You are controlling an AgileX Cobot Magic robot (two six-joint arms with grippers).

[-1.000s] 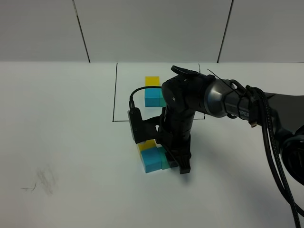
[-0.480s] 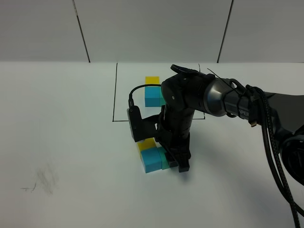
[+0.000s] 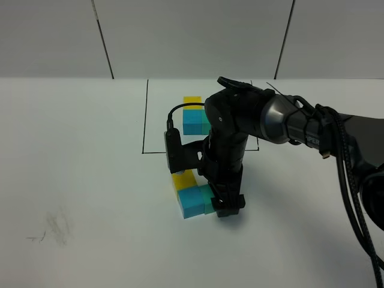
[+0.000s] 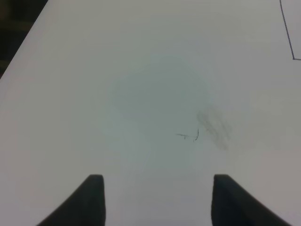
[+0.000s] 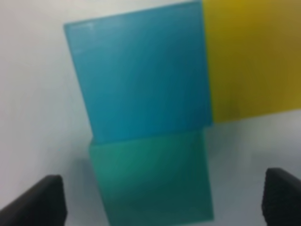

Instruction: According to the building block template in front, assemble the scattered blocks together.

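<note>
The building block template (image 3: 192, 114) is an L of yellow, blue and teal cubes inside a black drawn rectangle (image 3: 144, 120), partly hidden behind my right arm. The scattered blocks sit together in front of it: yellow (image 3: 183, 179), sky-blue (image 3: 192, 202) and teal-green (image 3: 209, 200), touching in an L. My right gripper (image 3: 227, 207) hangs right by the teal cube. In the right wrist view it (image 5: 162, 202) is open, its fingertips (image 5: 42, 200) wide on either side of the teal cube (image 5: 153, 183), below the blue (image 5: 141, 75) and yellow (image 5: 254, 56) cubes. My left gripper (image 4: 157, 202) is open over bare table.
The white table (image 3: 78, 180) carries a faint grey scuff (image 3: 57, 227) at the front left, which also shows in the left wrist view (image 4: 211, 129). A corner of the black line (image 4: 288, 37) shows there too. A grey panelled wall stands behind.
My right gripper has drawn slightly up off the table by the teal cube, so more of that cube shows. The three cubes have stayed in place.
</note>
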